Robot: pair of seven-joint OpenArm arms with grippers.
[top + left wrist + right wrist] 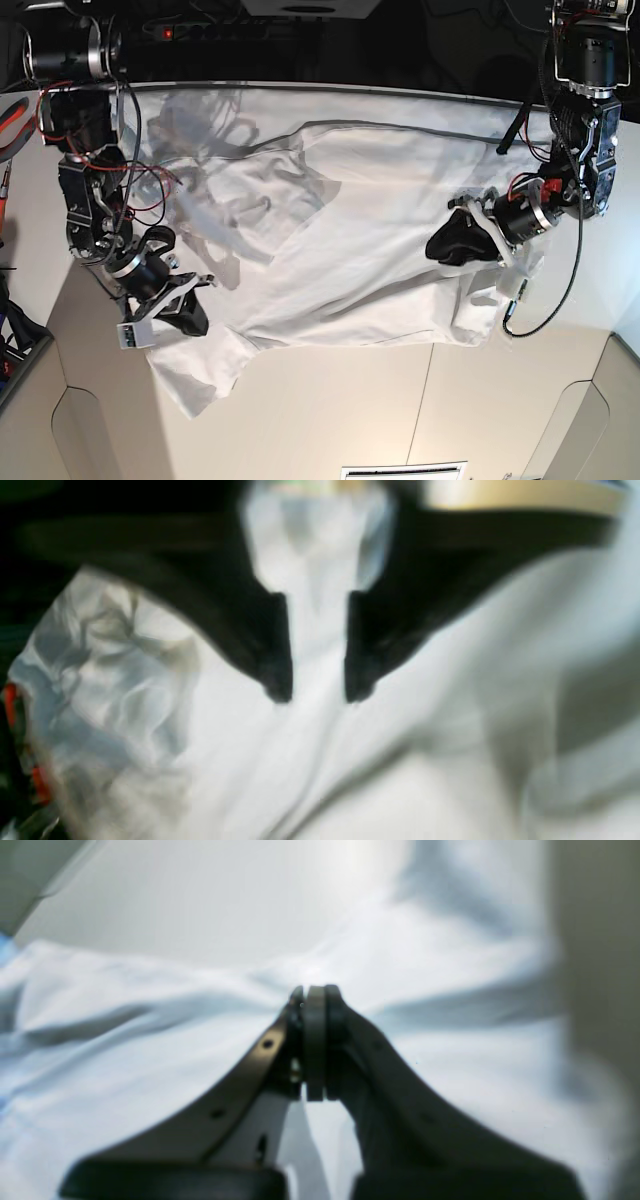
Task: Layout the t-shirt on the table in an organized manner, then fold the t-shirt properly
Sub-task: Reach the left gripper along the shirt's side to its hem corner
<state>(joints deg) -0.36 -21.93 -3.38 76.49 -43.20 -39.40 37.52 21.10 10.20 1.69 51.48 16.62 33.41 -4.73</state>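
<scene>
Blurrily, left hand (pixel 317 697) gapes over t-shirt (pixel 400 760); right hand (pixel 315 995) is shut above its cloth.

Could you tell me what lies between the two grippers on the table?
In the base view, only the white t-shirt spans the stretch between the right gripper and the left gripper, spread wrinkled over the table.

At the left of the base frame, our right gripper (pixel 190 318) angles downward, its fingers (pixel 315 1040) pressed together. At the right, our left gripper (pixel 445 243) reaches inward, fingers (pixel 272 680) parted with a gap between them.
</scene>
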